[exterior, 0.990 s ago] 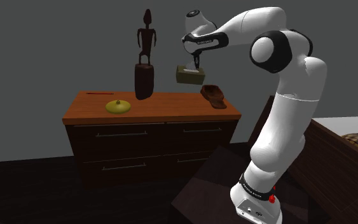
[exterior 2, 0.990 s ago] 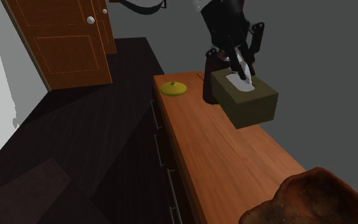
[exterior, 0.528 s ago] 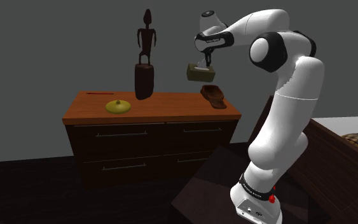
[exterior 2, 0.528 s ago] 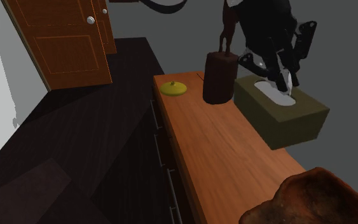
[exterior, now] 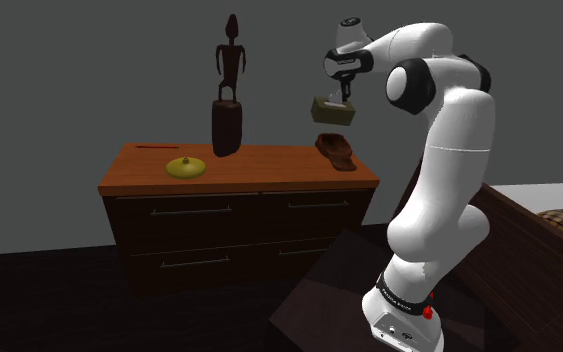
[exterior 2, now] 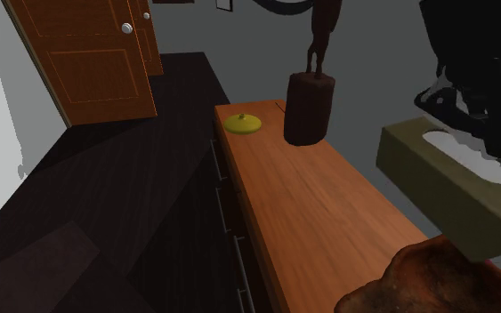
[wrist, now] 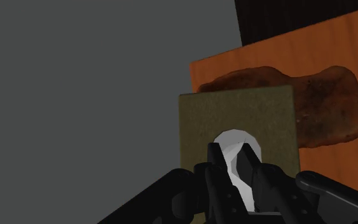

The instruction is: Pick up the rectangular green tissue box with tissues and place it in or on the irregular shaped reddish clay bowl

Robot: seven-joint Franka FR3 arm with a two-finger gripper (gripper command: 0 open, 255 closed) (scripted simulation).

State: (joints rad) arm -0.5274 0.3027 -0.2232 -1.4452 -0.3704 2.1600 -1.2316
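Observation:
An olive-green tissue box (exterior: pixel 333 111) hangs in the air above the reddish clay bowl (exterior: pixel 337 150), which lies at the dresser top's right end in the shoulder view. My gripper (exterior: pixel 346 97) is shut on the white tissue tuft at the box's top. In the wrist view the fingers (wrist: pixel 217 167) clasp the tuft (wrist: pixel 237 157); the box (wrist: pixel 234 124) covers part of the bowl (wrist: pixel 330 105) below. In the second exterior view the box (exterior 2: pixel 453 191) floats just over the bowl (exterior 2: pixel 435 284), with the gripper (exterior 2: pixel 488 124) above it.
On the wooden dresser (exterior: pixel 239 170) stand a dark statue on a cylindrical base (exterior: pixel 227 110) and a yellow lidded dish (exterior: pixel 186 167). A bed (exterior: pixel 554 215) is at the shoulder view's right. A wooden door (exterior 2: pixel 88 53) shows in the second exterior view.
The gripper has carried the tissue box toward the shoulder view's right and slightly up, from beside the statue to above the bowl. The grip on the tissue is unchanged.

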